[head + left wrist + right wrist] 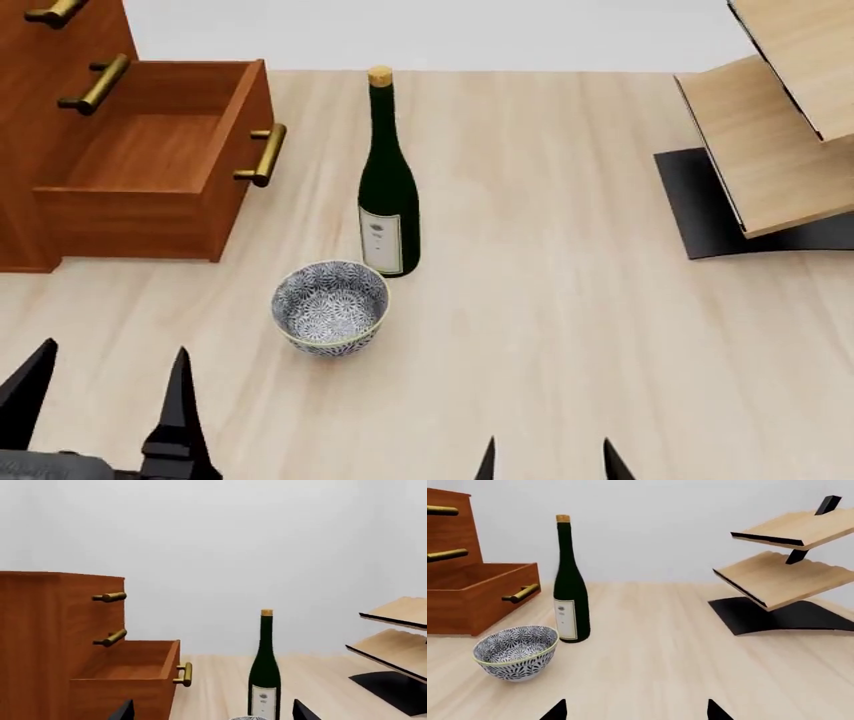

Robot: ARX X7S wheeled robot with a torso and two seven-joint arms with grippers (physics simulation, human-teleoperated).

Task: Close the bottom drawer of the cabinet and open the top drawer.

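The reddish-brown cabinet [54,40] stands at the table's far left. Its bottom drawer [147,160] is pulled out, empty, with a brass bar handle [263,155]. The middle drawer's handle [94,84] and the top drawer's handle [54,12] sit flush above; both those drawers are shut. In the left wrist view the bottom drawer [127,675] juts out below the middle drawer's handle [110,597]. My left gripper [100,400] is open and empty near the table's front left. My right gripper [547,462] is open and empty at the front centre. Both are well short of the cabinet.
A dark green wine bottle [387,185] stands right of the open drawer. A patterned bowl [330,306] sits in front of it. A pale wooden tiered rack [774,130] on a black base stands at the far right.
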